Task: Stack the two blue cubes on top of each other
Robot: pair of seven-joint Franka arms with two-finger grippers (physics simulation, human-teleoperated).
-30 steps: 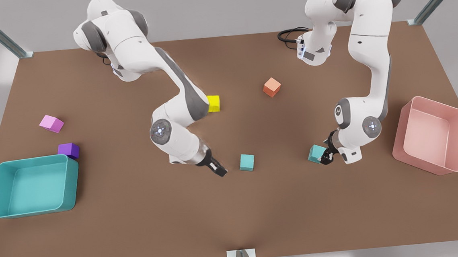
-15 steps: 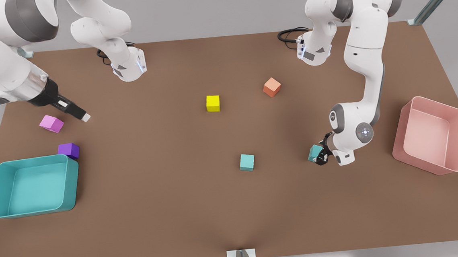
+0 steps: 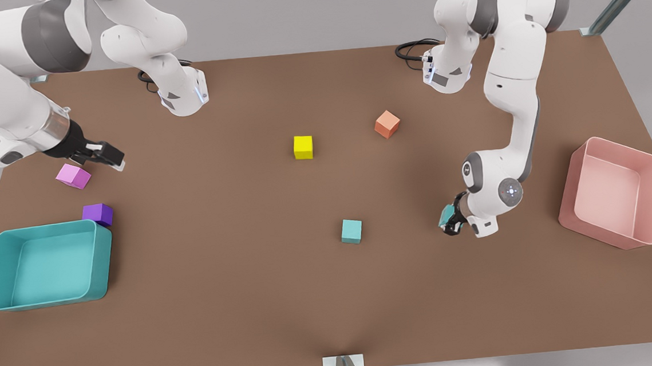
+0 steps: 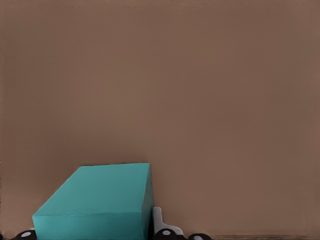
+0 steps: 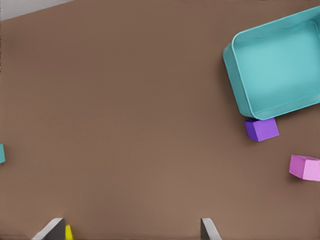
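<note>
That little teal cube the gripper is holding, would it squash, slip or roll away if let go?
The held teal cube keeps sharp edges and flat faces in the left gripper, so it is probably stiff, not squashy. Its smooth faces might slip in a loose grip. With flat sides like the free teal cube sitting square on the table, it would likely rest, not roll.

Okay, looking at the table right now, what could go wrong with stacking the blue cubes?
The left pincer grips its teal cube tilted, so it may land crooked on the other teal cube and slide off. A misjudged approach could also shove that loose cube away. The right pincer, open, hangs near the pink cube.
</note>
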